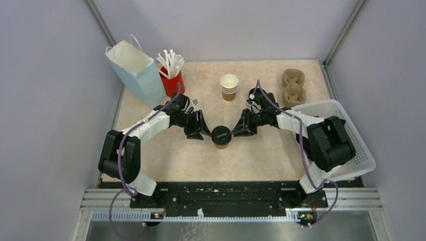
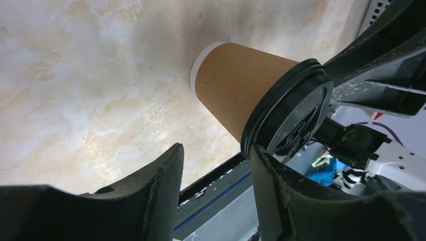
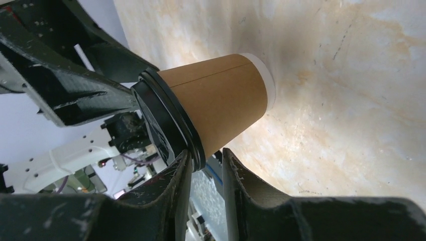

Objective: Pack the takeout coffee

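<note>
The takeout coffee (image 1: 221,136), a brown paper cup with a round black lid, stands upright on the table between my two grippers. My left gripper (image 1: 203,131) is at its left side. In the left wrist view the left gripper (image 2: 216,148) is part open, with one fingertip (image 2: 261,160) against the lid's rim (image 2: 281,113) and nothing between the jaws. My right gripper (image 1: 240,129) is at the cup's right side. In the right wrist view the right gripper (image 3: 206,152) is open by a narrow gap, and the lid's rim (image 3: 173,120) sits at its fingertips.
A light blue paper bag (image 1: 133,70) stands at the back left beside a red cup of white straws (image 1: 172,80). A stack of lidless brown cups (image 1: 229,86) and a cardboard cup carrier (image 1: 294,88) are at the back. A white basket (image 1: 346,130) lies at the right.
</note>
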`<state>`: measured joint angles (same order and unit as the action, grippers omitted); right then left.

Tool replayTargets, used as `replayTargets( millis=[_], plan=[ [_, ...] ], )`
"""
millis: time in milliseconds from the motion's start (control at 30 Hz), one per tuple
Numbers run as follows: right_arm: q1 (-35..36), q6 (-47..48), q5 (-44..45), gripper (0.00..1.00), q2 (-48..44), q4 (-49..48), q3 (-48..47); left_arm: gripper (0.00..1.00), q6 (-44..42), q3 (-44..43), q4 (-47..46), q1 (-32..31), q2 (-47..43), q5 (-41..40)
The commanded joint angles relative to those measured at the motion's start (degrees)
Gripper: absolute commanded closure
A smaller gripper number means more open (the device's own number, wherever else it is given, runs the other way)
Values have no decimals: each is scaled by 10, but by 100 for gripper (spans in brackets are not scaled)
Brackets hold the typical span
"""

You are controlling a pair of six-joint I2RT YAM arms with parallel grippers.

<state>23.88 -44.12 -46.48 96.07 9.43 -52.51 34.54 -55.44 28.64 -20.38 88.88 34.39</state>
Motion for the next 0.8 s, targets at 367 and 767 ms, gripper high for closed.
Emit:
replayTargets(
  millis=[367, 767],
  plan=[
    [1, 25, 38, 63, -13, 53, -93, 40, -20, -77, 62, -1, -19, -60],
    [18, 56, -19, 20, -34, -2, -36, 16, -56, -112, -3, -1, 31, 29]
  ],
)
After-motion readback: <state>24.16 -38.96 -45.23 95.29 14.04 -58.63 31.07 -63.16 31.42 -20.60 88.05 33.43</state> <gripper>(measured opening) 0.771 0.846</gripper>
